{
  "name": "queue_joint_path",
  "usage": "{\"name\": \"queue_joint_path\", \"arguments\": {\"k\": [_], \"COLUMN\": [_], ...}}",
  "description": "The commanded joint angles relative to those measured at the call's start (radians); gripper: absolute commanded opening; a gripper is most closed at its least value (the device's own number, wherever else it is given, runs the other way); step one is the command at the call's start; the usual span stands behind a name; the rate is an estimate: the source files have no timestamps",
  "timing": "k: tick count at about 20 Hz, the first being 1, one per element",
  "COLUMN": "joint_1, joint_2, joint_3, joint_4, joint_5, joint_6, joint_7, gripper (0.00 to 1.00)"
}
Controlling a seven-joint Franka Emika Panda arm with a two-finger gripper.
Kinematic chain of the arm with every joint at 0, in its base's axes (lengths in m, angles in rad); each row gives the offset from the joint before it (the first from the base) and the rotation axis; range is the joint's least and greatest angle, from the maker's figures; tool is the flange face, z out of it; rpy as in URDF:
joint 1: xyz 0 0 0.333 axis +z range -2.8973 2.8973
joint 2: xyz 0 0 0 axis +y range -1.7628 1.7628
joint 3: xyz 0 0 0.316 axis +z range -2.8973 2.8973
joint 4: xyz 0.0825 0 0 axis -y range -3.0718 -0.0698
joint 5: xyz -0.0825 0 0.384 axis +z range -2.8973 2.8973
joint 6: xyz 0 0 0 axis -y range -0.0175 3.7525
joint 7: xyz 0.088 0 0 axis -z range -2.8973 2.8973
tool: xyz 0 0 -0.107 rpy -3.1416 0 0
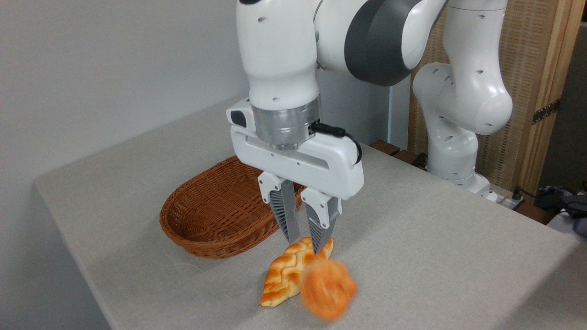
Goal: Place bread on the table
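Note:
The bread (328, 289), a small round golden-orange bun, shows as a motion-blurred blob just below and right of my gripper's fingertips, against the table (435, 238) and partly in front of the braided loaf. It is free of the fingers. My gripper (305, 246) hangs straight down above it, open by a narrow gap with nothing between the fingers. Whether the bun rests on the grey-beige cloth or is still in the air is unclear because of the blur.
A long braided leaf-shaped loaf (282, 275) lies on the cloth directly under the gripper. A brown oval wicker basket (215, 211) stands empty to the left behind it. The table's front edge is out of view. The arm's base (458, 151) stands at the back right.

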Motion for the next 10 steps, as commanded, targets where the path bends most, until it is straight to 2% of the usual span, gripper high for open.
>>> {"name": "queue_joint_path", "arguments": {"k": [1, 5, 10], "joint_1": [-0.016, -0.025, -0.028], "joint_2": [0.014, 0.016, 0.004], "joint_3": [0.009, -0.004, -0.083], "joint_4": [0.006, 0.011, 0.038], "joint_5": [0.012, 0.001, -0.047], "joint_6": [-0.015, -0.013, 0.002], "joint_7": [0.016, 0.016, 0.014], "gripper": [1.00, 1.00, 1.00]}}
